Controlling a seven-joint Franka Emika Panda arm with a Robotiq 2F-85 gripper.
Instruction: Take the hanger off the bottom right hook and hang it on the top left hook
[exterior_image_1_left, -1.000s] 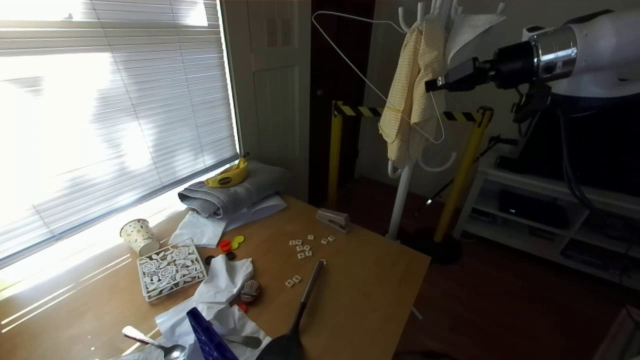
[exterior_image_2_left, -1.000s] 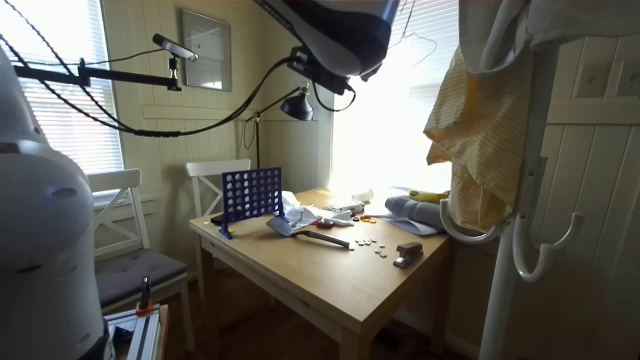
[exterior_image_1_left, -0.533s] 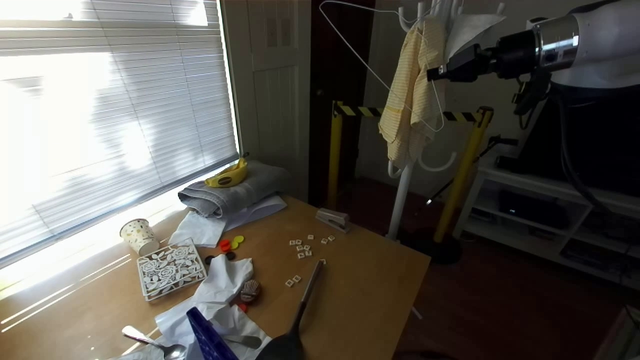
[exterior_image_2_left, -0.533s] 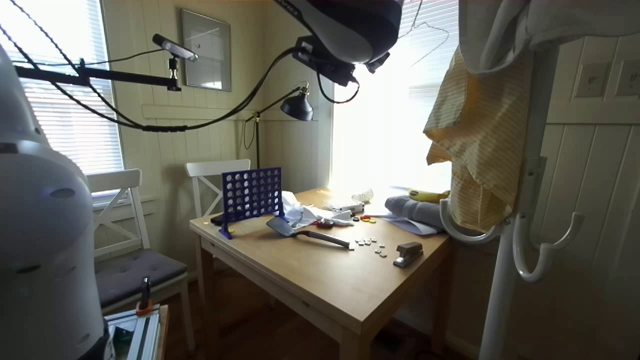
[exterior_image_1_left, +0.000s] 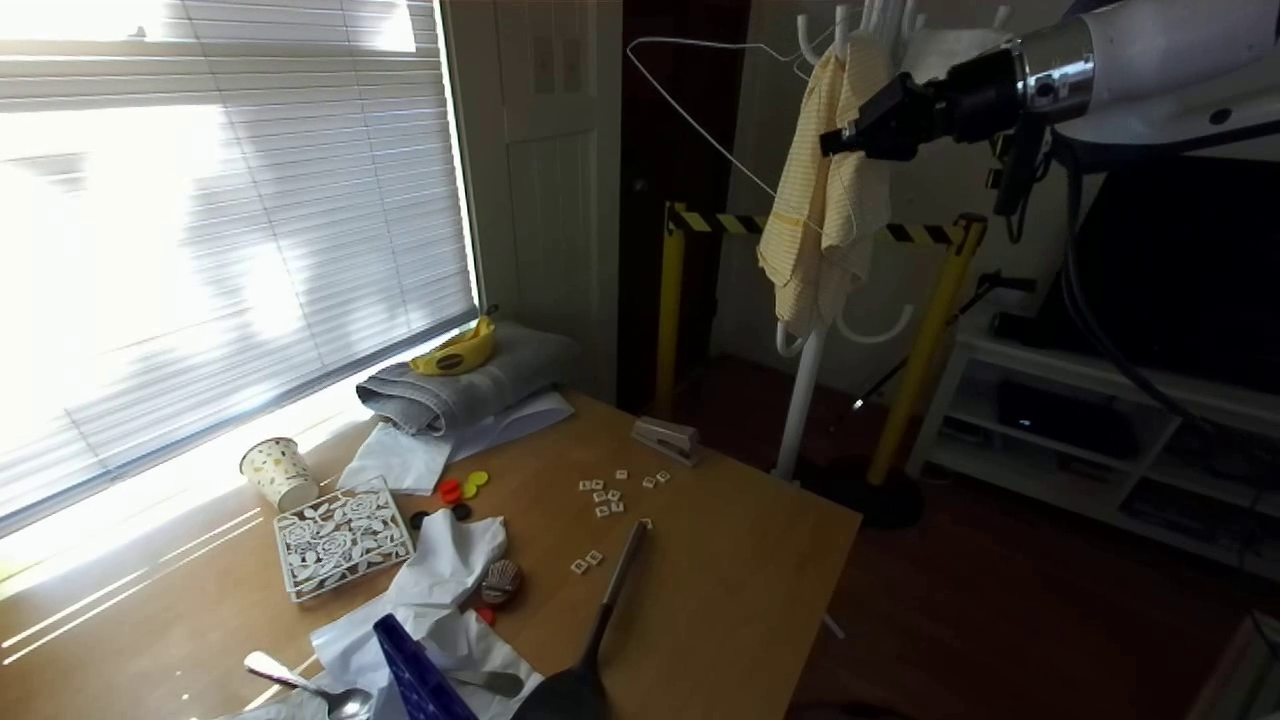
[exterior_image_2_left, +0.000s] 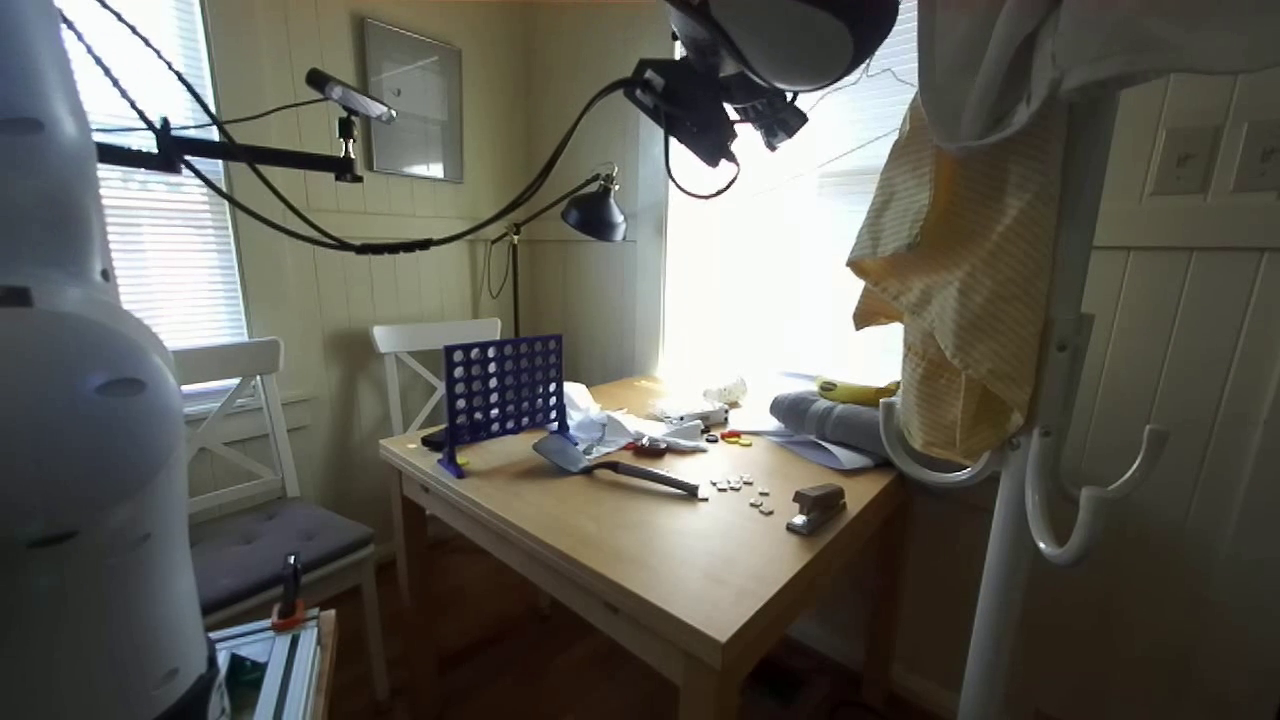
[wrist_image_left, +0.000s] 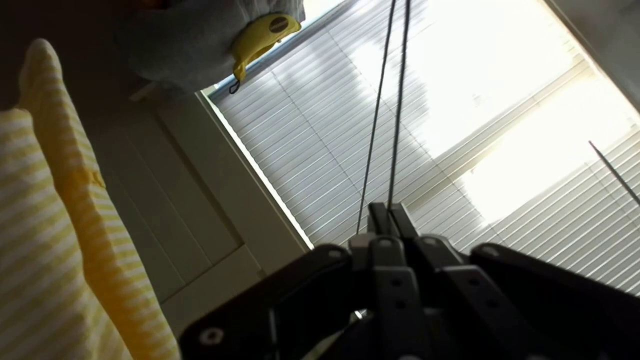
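Pinching the thin wire hanger (wrist_image_left: 399, 105), the pincer (wrist_image_left: 389, 206) hangs near the pale yellow striped garment (wrist_image_left: 45, 240).

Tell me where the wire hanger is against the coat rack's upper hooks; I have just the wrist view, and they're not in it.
Observer: In an exterior view, the upper part of the wire hanger shows close to a white upper hook; I can't tell whether they touch.
Operator: I see the pale yellow striped garment. What else hangs on the coat rack?
Observer: A whitish cloth, hiding the garment's top in an exterior view.
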